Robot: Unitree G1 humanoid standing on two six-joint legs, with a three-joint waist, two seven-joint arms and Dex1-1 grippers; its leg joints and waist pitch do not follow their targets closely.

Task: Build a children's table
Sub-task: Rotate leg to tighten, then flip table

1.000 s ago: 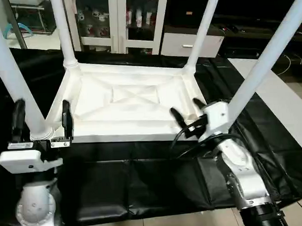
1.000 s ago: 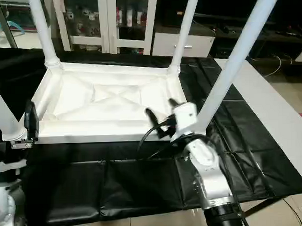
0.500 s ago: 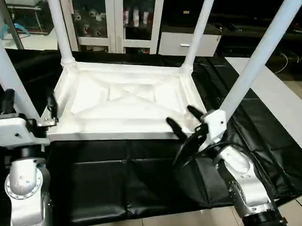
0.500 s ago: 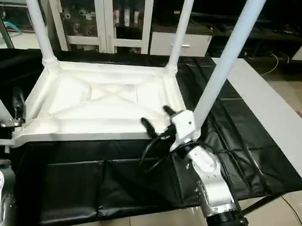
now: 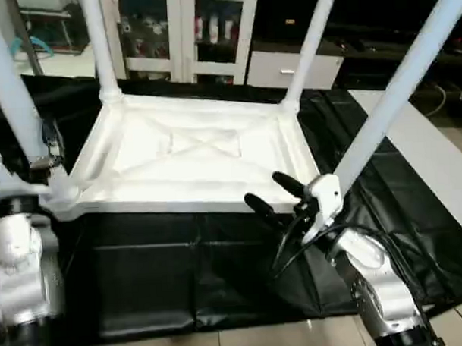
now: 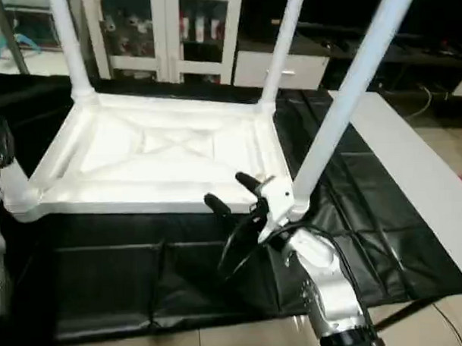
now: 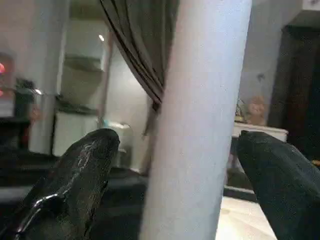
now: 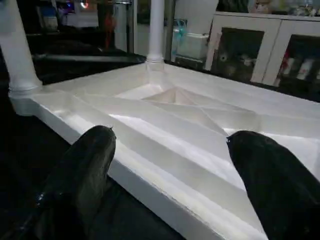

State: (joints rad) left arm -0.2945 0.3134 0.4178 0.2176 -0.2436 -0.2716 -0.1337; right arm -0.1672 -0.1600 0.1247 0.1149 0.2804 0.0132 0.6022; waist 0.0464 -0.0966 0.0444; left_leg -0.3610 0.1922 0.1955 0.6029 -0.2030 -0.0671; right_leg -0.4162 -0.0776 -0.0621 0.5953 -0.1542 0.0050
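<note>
Here the left gripper [image 7: 170, 165] stands spread around an upright leg [image 7: 200, 120], untouched; the right gripper [image 5: 273, 194], also spread, faces the tabletop's [image 5: 192, 151] near edge.

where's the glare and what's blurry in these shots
Left eye view: the white table top is washed out by glare, its X ribs faint. Left wrist view: the near leg and the left gripper's fingers are soft. Right wrist view: the right gripper's fingers are blurred, the ribs sharper.
</note>
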